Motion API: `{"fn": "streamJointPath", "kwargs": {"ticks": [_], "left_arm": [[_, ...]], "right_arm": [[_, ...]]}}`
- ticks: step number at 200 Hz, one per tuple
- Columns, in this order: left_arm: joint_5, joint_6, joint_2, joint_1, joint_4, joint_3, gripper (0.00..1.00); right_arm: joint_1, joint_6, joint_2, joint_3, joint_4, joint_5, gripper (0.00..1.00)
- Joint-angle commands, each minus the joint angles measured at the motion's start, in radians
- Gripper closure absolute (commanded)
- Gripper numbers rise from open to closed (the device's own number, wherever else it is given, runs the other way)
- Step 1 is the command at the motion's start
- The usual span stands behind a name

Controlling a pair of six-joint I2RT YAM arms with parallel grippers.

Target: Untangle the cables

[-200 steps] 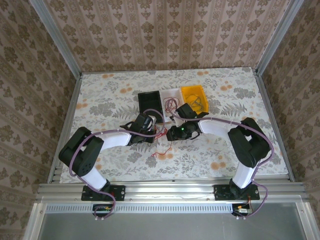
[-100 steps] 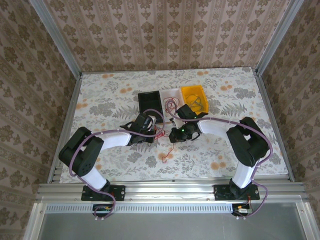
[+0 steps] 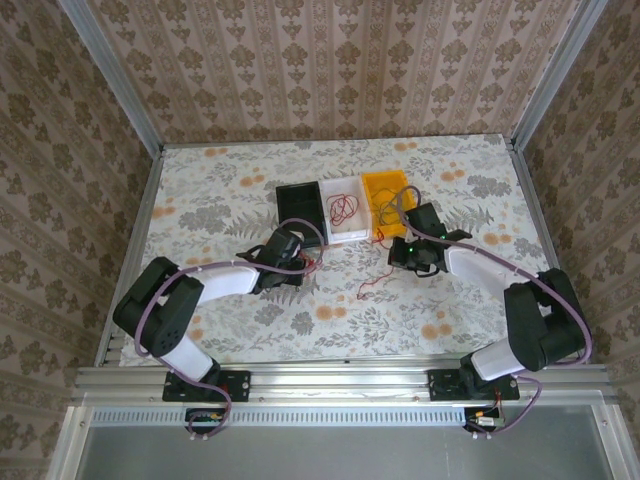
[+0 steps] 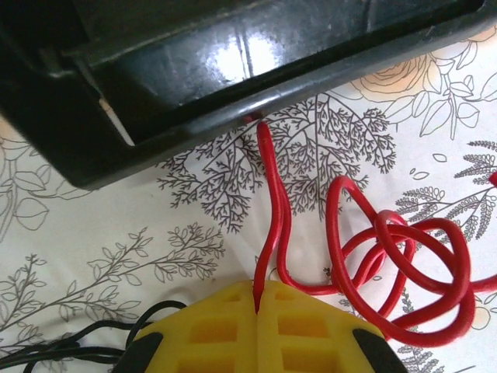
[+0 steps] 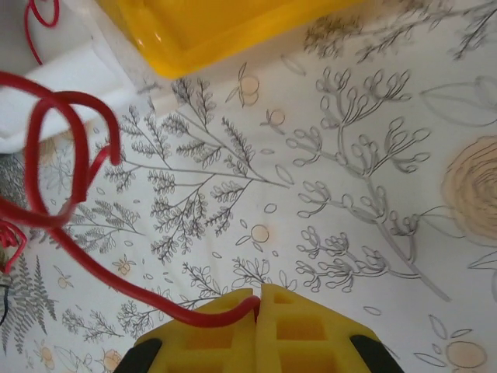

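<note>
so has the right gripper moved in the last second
Yes, seen from above the right gripper has swung right, from in front of the white bin to in front of the yellow bin, trailing a red cable.

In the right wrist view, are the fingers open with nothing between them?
No, the yellow fingers are closed together on a red cable that trails off to the left.

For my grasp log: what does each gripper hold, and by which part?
Both are shut on red cable. The left gripper pinches a strand beside a tight bend; the right gripper pinches a strand leading to a loop.
</note>
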Motion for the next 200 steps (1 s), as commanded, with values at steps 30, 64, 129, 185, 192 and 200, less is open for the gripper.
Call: {"fn": "streamJointPath", "kwargs": {"ticks": [30,64,129,185,192,200], "left_arm": [[0.03,-0.009,-0.029,0.01,0.015,-0.06,1.0],[0.047,0.0,-0.029,0.012,0.018,-0.056,1.0],[0.048,0.004,-0.034,0.016,-0.017,-0.04,1.0],[0.074,0.01,0.004,0.042,-0.033,-0.001,1.0],[0.078,0.012,0.008,0.044,-0.03,0.001,1.0],[0.081,0.013,0.011,0.047,-0.031,0.005,1.0]], "right_arm": [[0.004,0.007,-0.029,0.117,0.026,-0.008,0.96],[0.004,-0.041,0.096,0.323,0.014,0.017,0.95],[0.007,-0.133,0.445,0.76,-0.079,0.203,0.95],[0.045,-0.156,0.565,0.832,-0.118,0.168,0.94],[0.049,-0.155,0.563,0.822,-0.114,0.154,0.93],[0.054,-0.157,0.559,0.808,-0.109,0.139,0.9]]}}
